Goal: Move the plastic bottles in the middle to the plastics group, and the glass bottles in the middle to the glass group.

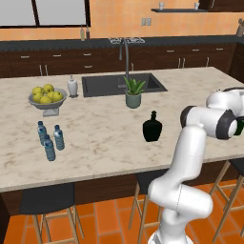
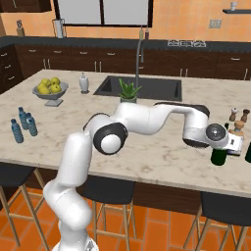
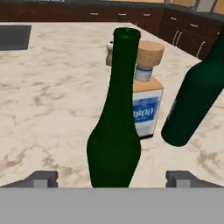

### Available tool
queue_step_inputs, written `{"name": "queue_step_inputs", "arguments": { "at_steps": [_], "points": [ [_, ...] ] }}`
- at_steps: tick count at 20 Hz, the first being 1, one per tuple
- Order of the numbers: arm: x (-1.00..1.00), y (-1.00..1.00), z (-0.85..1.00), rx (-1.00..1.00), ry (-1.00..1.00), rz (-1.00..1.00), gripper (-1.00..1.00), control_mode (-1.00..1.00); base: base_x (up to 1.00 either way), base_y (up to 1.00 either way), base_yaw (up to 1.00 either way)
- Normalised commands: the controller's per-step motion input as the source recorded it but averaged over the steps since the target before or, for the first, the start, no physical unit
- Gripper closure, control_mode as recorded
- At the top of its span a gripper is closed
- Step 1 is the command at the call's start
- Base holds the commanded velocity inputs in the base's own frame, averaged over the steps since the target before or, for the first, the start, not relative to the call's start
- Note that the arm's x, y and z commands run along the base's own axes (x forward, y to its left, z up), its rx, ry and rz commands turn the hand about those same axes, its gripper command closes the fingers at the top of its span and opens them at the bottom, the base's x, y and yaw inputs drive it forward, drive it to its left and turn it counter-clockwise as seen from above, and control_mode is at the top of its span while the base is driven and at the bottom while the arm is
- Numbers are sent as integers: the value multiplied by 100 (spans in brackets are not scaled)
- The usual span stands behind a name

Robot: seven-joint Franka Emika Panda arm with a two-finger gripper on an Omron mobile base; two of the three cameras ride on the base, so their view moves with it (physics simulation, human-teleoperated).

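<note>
A slender dark green glass bottle point(image 3: 114, 122) stands upright on the marble counter between my fingertips point(image 3: 43, 177), which sit wide apart and clear of it. My gripper point(image 3: 113, 177) is open around its body, at the counter's right end point(image 2: 230, 146), where the green bottle point(image 2: 219, 157) shows below the hand. The squat black flask point(image 1: 152, 127) stands alone mid-counter. Three small clear plastic bottles with blue labels point(image 1: 49, 147) make up the plastics group point(image 2: 22, 120) at the left.
Just behind the green bottle stand a cork-topped bottle with a blue label point(image 3: 146, 100), another dark green bottle point(image 3: 197, 96) and small shakers point(image 2: 238, 115). A potted plant point(image 1: 133, 93), the sink point(image 1: 121, 83), a lemon bowl point(image 1: 46, 97) and a soap dispenser point(image 1: 72, 86) lie farther back.
</note>
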Motion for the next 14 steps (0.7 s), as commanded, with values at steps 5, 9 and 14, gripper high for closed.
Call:
{"name": "queue_step_inputs", "arguments": {
  "at_steps": [5, 9, 14],
  "points": [
    [-67, 45, 48, -8, -2, 0, -100, -100, 0, 0, 0],
    [-53, 85, 68, -5, 3, 0, -100, -100, 0, 0, 0],
    [-14, 100, 73, -4, 22, 0, -100, -100, 0, 0, 0]
  ]
}}
